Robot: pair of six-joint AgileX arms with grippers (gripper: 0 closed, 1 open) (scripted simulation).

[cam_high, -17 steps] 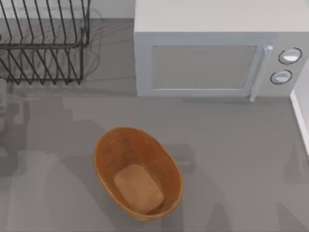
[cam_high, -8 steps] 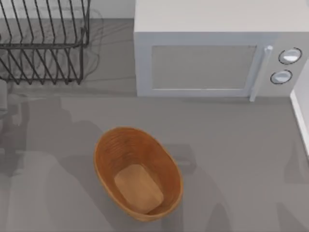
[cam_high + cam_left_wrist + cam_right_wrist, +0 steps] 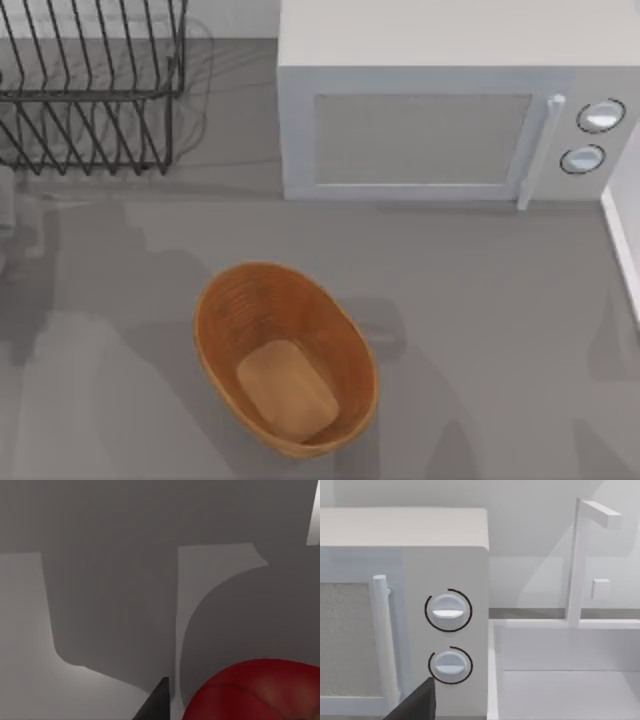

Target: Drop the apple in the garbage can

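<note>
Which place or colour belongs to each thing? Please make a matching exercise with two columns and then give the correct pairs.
Things:
1. garbage can
2. apple
3. microwave
4. wire rack

Descriptions:
A. black, at the far left of the table in the top view
B. glossy red, close to the left wrist camera
C. orange-brown, near the middle front of the table
D. white, with two round knobs

Pairs: 1-C, 2-B, 3-D, 4-A

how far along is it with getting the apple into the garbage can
Early to midway. The apple sits close under the left wrist camera, beside a dark fingertip; whether it is gripped is unclear. The garbage can holds nothing yet. Left: carry the apple over the can and release it.
</note>
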